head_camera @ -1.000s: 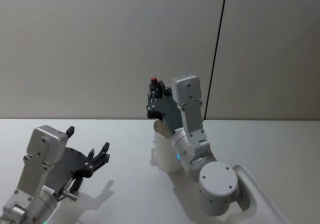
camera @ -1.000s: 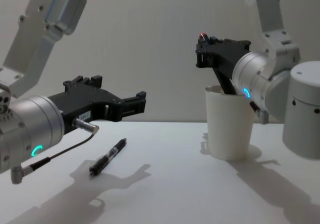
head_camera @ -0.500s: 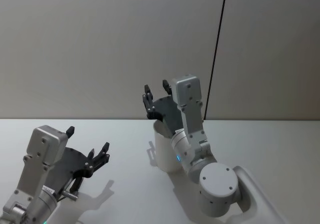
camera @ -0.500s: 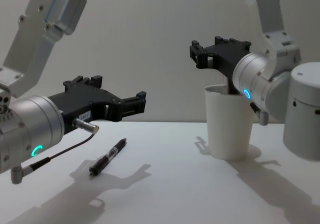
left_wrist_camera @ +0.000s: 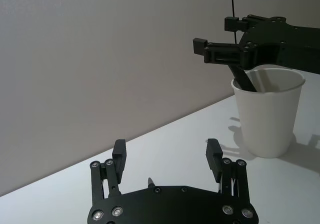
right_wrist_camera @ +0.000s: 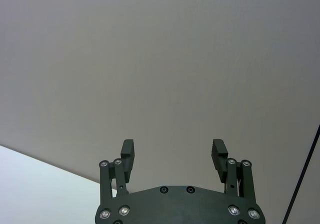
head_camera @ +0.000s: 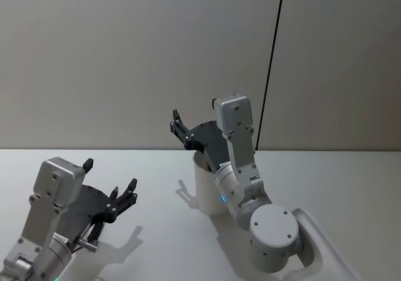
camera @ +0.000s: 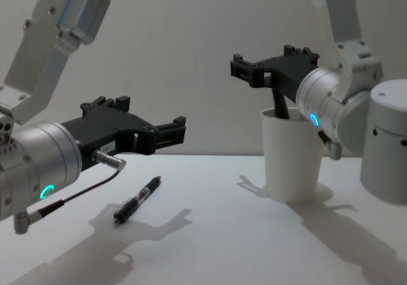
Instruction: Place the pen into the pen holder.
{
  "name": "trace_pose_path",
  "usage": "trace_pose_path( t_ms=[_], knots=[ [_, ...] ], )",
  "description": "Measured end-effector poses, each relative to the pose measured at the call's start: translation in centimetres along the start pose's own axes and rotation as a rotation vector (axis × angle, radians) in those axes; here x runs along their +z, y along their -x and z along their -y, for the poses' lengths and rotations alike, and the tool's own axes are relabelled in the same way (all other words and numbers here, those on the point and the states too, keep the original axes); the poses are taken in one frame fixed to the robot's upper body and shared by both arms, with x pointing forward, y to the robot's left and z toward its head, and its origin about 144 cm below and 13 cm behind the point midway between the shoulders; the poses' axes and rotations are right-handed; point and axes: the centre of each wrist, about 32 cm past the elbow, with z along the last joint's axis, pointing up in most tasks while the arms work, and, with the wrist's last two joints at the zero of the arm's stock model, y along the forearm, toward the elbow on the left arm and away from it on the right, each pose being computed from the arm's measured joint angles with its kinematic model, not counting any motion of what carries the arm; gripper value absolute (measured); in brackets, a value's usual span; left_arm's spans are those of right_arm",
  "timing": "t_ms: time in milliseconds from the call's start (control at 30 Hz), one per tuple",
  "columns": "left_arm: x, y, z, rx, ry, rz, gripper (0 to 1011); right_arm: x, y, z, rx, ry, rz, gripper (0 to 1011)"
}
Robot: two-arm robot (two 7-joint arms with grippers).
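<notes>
The pen holder is a white paper cup (camera: 292,156) standing on the table, also seen in the head view (head_camera: 205,192) and the left wrist view (left_wrist_camera: 270,115). A dark pen (camera: 279,105) leans inside it, its shaft (left_wrist_camera: 245,79) rising above the rim behind my right gripper. My right gripper (camera: 239,66) hangs open just above and left of the cup's rim (head_camera: 178,126), with nothing between its fingers (right_wrist_camera: 172,150). Another black pen (camera: 137,200) lies flat on the table. My left gripper (camera: 178,127) hovers open above it (left_wrist_camera: 166,149).
The white table (camera: 216,247) stretches between the lying pen and the cup. A plain grey wall (head_camera: 125,55) stands behind, with a dark vertical seam (head_camera: 272,61). One of my right arm's forward joints (head_camera: 273,236) sits close beside the cup.
My right gripper opened and let go of the red-topped pen, which dropped into the cup. The gripper itself stayed in place. The left arm stayed still.
</notes>
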Motion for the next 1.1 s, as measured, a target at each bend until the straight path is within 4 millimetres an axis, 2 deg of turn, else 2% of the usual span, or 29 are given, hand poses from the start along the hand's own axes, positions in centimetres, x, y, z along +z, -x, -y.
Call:
trace_pose_path(
  t_ms=[133,367,533,800,1100],
  knots=[
    [0.0,0.0,0.0,0.000,0.000,0.000,1003,0.0,0.0,0.0,0.000,0.000,0.000,1001],
    [0.0,0.0,0.0,0.000,0.000,0.000,1004,0.4,-0.2,0.0,-0.001,-0.009,-0.001,1001],
    [0.0,0.0,0.0,0.000,0.000,0.000,1004,1.5,-0.8,0.0,-0.010,-0.041,-0.009,1001],
    [0.0,0.0,0.0,0.000,0.000,0.000,1003,3.2,-2.9,0.2,-0.050,-0.089,-0.008,1001],
    [0.0,0.0,0.0,0.000,0.000,0.000,1004,3.7,-5.9,0.8,-0.119,-0.075,0.033,1001]
  ],
)
